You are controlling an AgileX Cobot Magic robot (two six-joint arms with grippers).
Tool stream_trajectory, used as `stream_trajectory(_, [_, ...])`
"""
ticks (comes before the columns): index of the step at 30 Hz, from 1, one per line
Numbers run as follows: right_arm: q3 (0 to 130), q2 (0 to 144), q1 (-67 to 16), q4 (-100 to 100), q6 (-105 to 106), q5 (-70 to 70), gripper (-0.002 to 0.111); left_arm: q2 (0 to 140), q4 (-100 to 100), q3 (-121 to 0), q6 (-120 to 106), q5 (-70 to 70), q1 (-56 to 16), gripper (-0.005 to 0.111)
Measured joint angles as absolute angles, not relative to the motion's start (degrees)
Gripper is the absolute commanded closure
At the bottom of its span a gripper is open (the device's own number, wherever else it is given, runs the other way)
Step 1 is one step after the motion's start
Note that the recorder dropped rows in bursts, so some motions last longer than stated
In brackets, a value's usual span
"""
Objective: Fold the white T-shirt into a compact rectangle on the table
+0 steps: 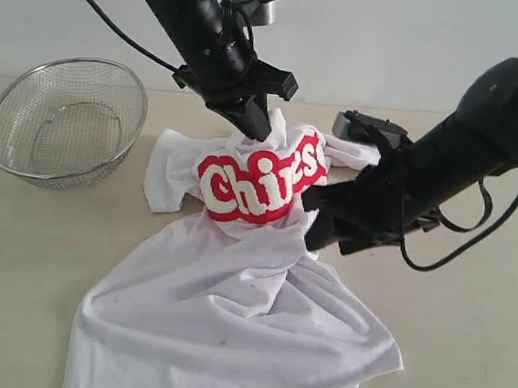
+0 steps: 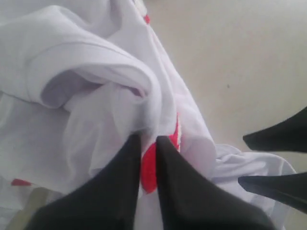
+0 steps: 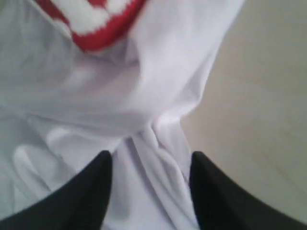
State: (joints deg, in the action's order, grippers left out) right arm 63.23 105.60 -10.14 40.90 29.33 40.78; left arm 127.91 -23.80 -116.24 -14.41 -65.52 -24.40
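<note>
The white T-shirt (image 1: pixel 229 310) is lying bunched on the table (image 1: pixel 463 360). The left gripper (image 2: pixel 149 139) is nosing into a fold, jaws barely parted; whether it is pinching cannot be told. The right gripper (image 3: pixel 151 155) is straddling a cloth ridge, jaws wide, probably to gather it.

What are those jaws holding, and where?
Left gripper pinches the white T-shirt by bunched cloth at its red lettering; right gripper has jaws open astride a fold.
</note>
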Motion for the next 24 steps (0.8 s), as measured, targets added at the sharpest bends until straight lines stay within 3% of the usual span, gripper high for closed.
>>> stream_trajectory(3, [68.22, 106.21, -10.14, 41.52, 29.34, 40.53, 0.052, 128.01, -23.37, -116.12, -14.27, -67.24, -24.4, 0.049])
stream_trajectory(5, [72.36, 107.6, -10.14, 41.87, 28.77, 40.65, 0.055, 128.01, -22.76, -116.12, -14.18, -67.95, -24.4, 0.038])
stream_trajectory(11, [86.51, 117.21, -10.14, 42.52, 26.96, 46.92, 0.046, 128.01, -15.19, -116.12, -8.94, -69.32, -24.4, 0.04])
stream_trajectory(19, [91.76, 121.61, -14.35, 39.05, 24.52, 45.13, 0.046, 121.78, -8.8, -115.91, -5.63, -69.42, -22.33, 0.04])
stream_trajectory(21, [91.83, 123.19, -15.63, 37.23, 23.28, 43.71, 0.057, 118.78, -8.8, -115.91, -5.51, -68.88, -21.65, 0.04])
stream_trajectory(23, [91.83, 124.96, -16.46, 36.4, 23.15, 41.97, 0.087, 116.51, -8.68, -115.91, -5.43, -68.78, -21.28, 0.04])
stream_trajectory(24, [91.83, 125.47, -16.58, 36.28, 23.15, 41.19, 0.108, 116.05, -8.68, -115.91, -5.43, -68.78, -21.28, 0.042])
